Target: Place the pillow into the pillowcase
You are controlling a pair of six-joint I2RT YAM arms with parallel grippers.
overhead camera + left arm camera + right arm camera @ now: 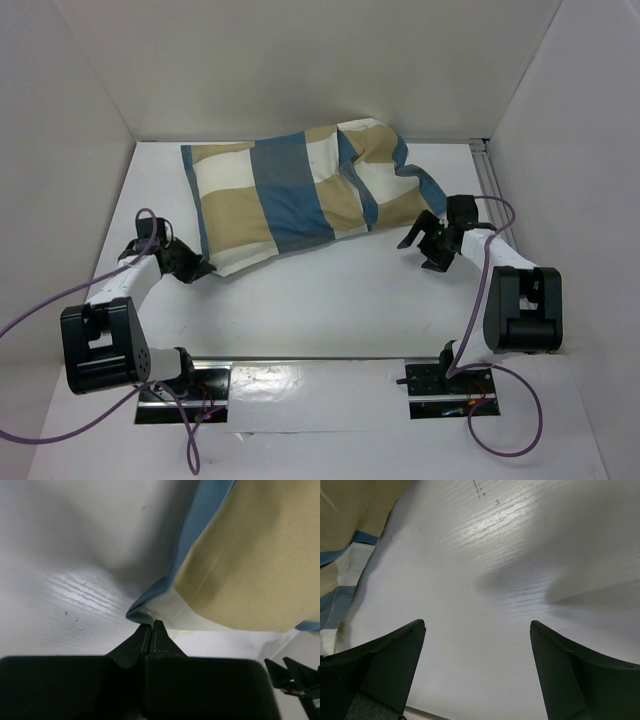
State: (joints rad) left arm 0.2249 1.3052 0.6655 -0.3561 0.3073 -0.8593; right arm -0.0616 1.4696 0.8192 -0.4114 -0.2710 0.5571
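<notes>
- The white table (330, 300) carries the pillowcase on its far half, between the two arms.
- The pillowcase (290, 200) lies plump and rumpled. It is made of big blue, tan and cream checked blocks. Its long side runs from its near-left corner up to a creased, bunched far-right end.
- The left arm (110, 320) reaches to the pillowcase's near-left corner.
- The right arm (520, 300) stands beside the pillowcase's right end.
- The left gripper (151, 624) has its jaws pressed together on the cream hem at that corner, where a blue edge curls up just off the table.
- The right gripper (477, 623) has its jaws wide apart over bare table, just in front of the pillowcase's right end and not touching it.
</notes>
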